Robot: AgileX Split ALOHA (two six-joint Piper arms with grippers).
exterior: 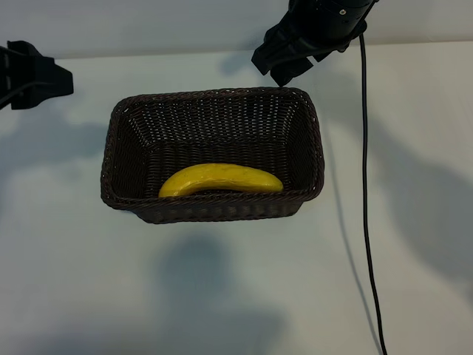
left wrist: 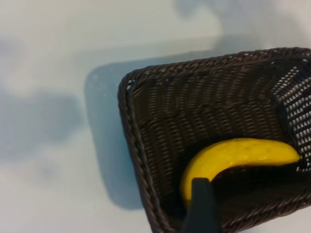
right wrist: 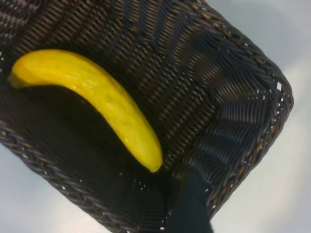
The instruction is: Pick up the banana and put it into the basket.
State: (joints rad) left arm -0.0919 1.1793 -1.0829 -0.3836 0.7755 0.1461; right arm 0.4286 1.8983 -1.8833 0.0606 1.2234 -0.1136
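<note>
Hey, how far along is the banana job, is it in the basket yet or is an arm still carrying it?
Done: the banana lies inside the basket, along the wall nearest the camera in the exterior view. In hand: nothing; the right gripper hangs open by the basket's far rim, and the left gripper sits open off at the table's left edge, neither touching the fruit. Left: apparently nothing beyond the arms pulling back.

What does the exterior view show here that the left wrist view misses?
Only the exterior view shows both arms, the left gripper at the picture's left edge and the right gripper above the basket's far rim, plus a black cable hanging above the table. Only the left wrist view shows one dark finger close up. Both show the banana lying inside the basket.
</note>
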